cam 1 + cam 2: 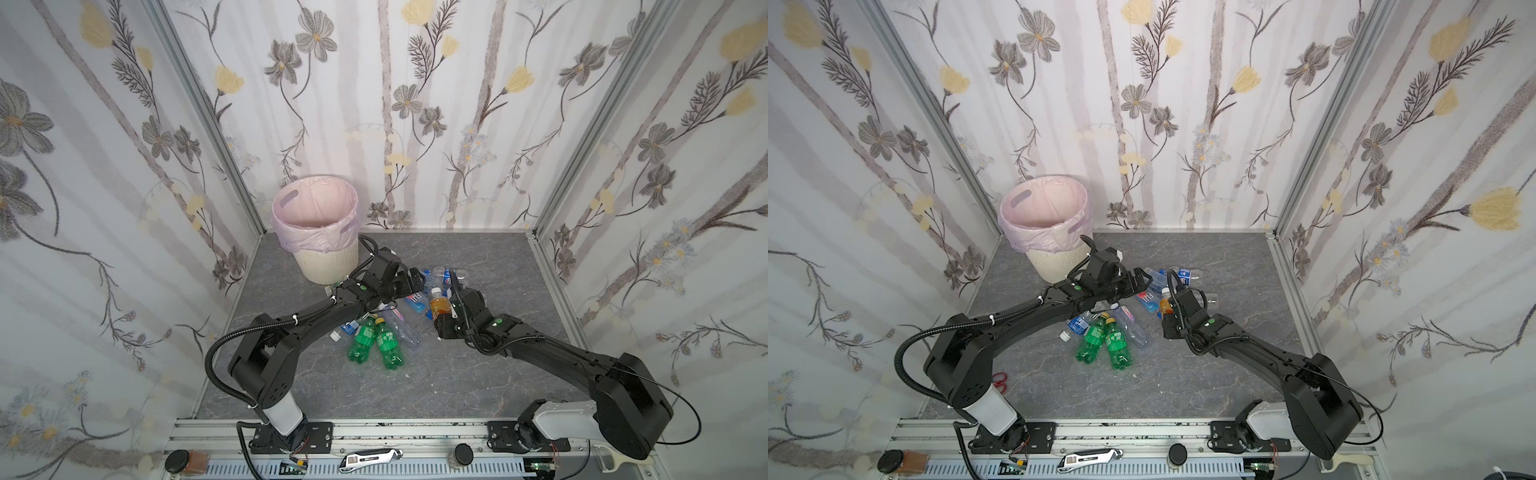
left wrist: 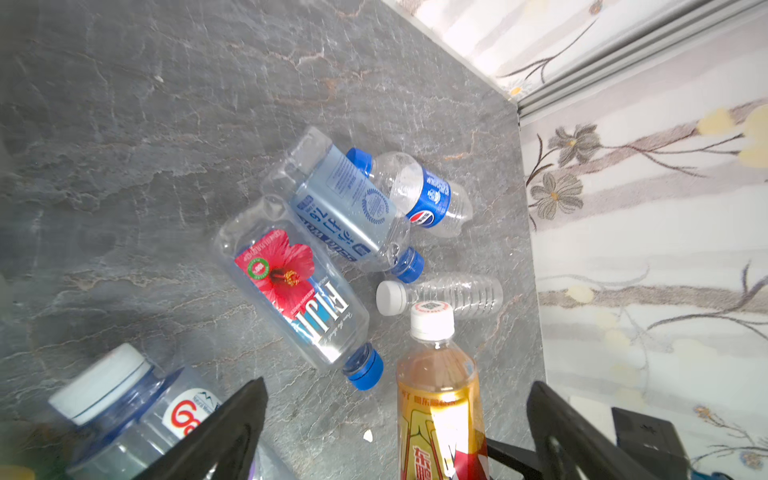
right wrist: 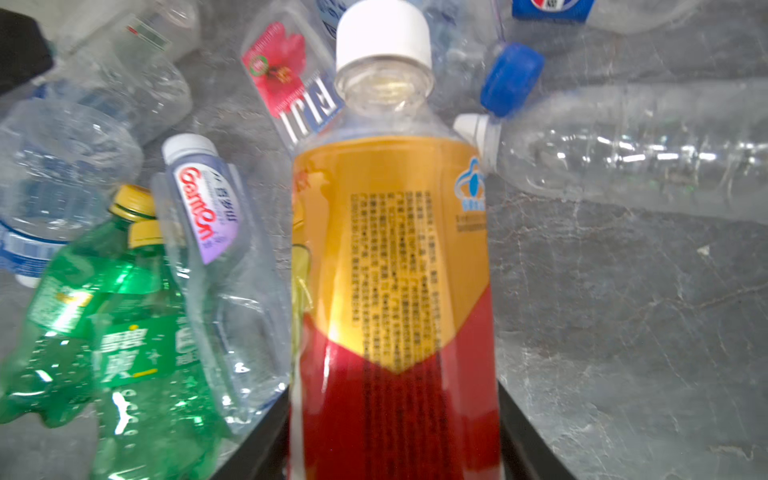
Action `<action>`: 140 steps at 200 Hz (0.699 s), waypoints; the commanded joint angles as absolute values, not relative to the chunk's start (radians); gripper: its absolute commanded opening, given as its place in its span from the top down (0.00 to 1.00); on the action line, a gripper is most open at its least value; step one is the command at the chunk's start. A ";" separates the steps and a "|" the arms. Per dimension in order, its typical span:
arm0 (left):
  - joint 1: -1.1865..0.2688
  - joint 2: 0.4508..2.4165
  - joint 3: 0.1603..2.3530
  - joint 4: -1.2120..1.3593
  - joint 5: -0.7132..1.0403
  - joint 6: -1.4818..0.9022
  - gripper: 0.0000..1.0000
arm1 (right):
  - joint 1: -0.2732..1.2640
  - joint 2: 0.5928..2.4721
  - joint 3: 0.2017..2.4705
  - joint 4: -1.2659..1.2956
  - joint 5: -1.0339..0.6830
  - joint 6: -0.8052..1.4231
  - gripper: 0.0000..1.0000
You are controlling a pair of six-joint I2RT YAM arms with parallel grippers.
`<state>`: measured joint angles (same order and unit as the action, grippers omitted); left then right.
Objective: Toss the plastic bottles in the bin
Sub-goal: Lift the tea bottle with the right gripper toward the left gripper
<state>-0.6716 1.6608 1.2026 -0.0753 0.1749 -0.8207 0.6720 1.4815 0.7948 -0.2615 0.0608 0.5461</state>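
Both top views looked down from high at the near side toward the back wall (image 1: 415, 124), taking in the whole surface (image 1: 457, 374). Each wrist camera hung close over the bottles (image 1: 388, 340); both caught the orange-red bottle (image 2: 438, 399) and the hibiscus-labelled bottle (image 3: 286, 75).

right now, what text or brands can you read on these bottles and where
"FIJI": clear bottle with red flower label
"Ganten": clear bottle with purple label
Pepsi logo, no readable word: blue-labelled bottle
orange-red bottle: small Chinese print, too blurred
green bottles: Chinese label, too blurred
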 commanded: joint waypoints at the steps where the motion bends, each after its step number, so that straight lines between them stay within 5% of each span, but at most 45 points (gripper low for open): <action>1: -0.652 1.643 1.227 -0.030 0.231 -0.840 0.00 | 0.672 1.478 0.859 -0.261 0.028 0.520 0.48; 140: -0.615 1.584 1.185 0.078 0.354 -0.891 0.18 | 0.685 1.541 1.075 -0.214 -0.090 0.531 0.49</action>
